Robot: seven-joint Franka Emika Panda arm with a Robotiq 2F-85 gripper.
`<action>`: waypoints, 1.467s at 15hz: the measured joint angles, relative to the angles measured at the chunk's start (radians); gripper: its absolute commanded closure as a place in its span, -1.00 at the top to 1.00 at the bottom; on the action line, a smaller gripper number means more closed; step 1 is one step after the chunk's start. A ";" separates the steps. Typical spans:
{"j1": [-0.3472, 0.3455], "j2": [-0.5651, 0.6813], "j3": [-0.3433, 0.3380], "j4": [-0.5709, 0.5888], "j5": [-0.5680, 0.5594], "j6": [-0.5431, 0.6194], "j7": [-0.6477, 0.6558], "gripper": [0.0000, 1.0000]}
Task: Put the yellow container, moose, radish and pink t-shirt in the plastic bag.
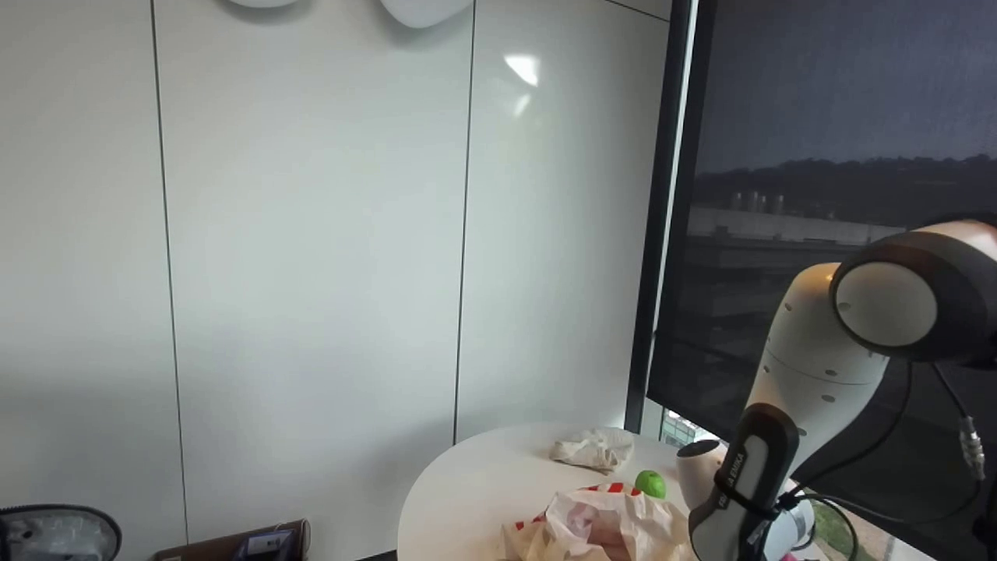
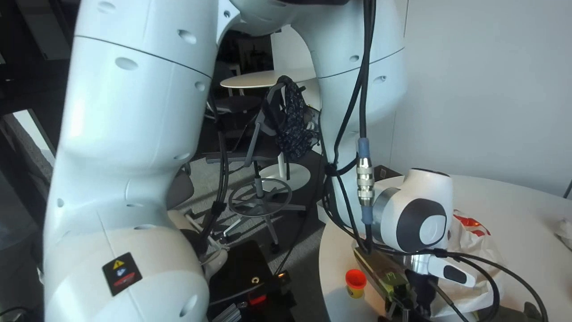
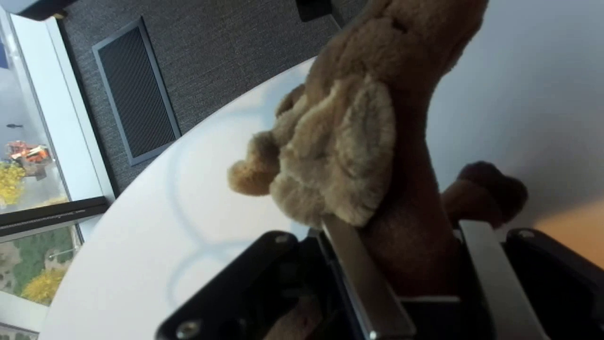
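The moose [image 3: 373, 127], a brown plush toy with pale tan antlers, fills the space between my gripper's fingers [image 3: 401, 226] in the wrist view. The gripper looks shut on its body; the part deep between the fingers is dark. My gripper [image 2: 397, 308] is low at the table with its fingers out of frame in both exterior views. The white plastic bag [image 1: 576, 514] with red markings stands on the table, also seen behind the wrist [image 2: 482, 264]. The yellow container [image 2: 355, 291] with a red top stands beside the gripper. Radish and pink t-shirt cannot be made out.
A green round object [image 1: 650, 484] is behind the bag. A crumpled white cloth [image 1: 596, 449] lies farther back on the round white table [image 1: 459, 499]. A pinkish shape [image 1: 604, 530] shows within the bag's opening. Cables hang along the arm.
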 measured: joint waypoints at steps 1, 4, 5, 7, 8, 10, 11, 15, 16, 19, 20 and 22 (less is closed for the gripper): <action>0.027 -0.042 -0.023 0.006 -0.027 -0.084 0.012 -0.93; 0.122 -0.154 -0.102 0.020 -0.096 -0.326 0.014 -0.89; 0.145 -0.193 -0.111 0.034 -0.125 -0.403 0.014 -0.92; 0.102 -0.283 -0.026 0.078 -0.228 -0.524 0.026 -0.94; 0.068 -0.329 0.036 0.101 -0.275 -0.556 0.029 -1.00; 0.003 -0.399 0.156 0.145 -0.327 -0.578 0.021 -0.98; -0.026 -0.417 0.212 0.168 -0.329 -0.575 -0.003 -1.00; -0.121 -0.369 0.347 0.238 -0.182 -0.512 -0.205 -0.97; -0.141 -0.336 0.364 0.251 -0.138 -0.495 -0.260 -0.93; -0.193 -0.214 0.398 0.310 -0.062 -0.471 -0.387 -0.89; -0.206 -0.175 0.404 0.334 -0.054 -0.470 -0.413 -0.92; -0.226 -0.101 0.413 0.391 -0.042 -0.469 -0.460 -0.92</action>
